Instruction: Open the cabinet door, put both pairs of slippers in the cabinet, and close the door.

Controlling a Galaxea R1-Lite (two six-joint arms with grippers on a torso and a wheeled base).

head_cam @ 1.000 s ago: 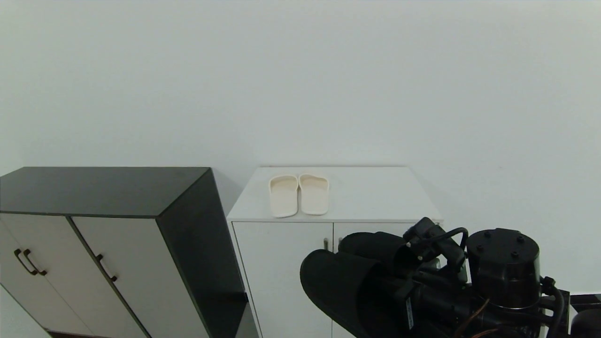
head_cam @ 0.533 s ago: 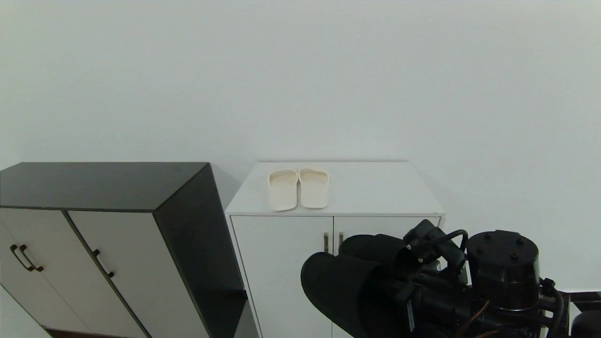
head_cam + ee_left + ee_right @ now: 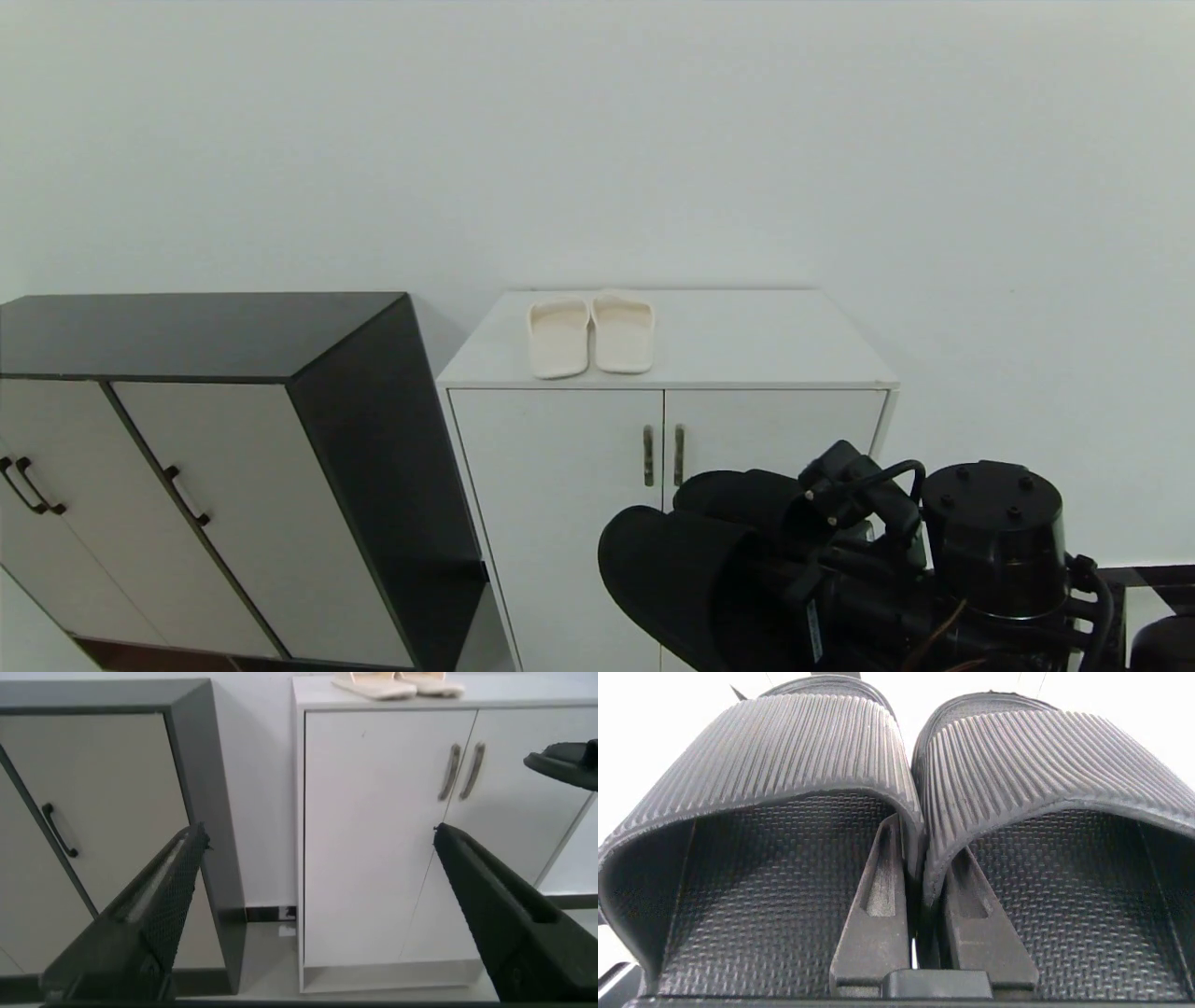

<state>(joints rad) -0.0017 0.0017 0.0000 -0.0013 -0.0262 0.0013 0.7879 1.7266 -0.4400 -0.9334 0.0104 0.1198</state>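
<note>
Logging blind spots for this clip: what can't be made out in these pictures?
White cabinet: its inside, behind closed doors, head and left wrist views.
Right end effector: in the head view, largely covered by the black slippers it grips.
Black cabinet: far side and base cut off by the head view's edges.
Cream slippers: cut by the frame edge in the left wrist view.
</note>
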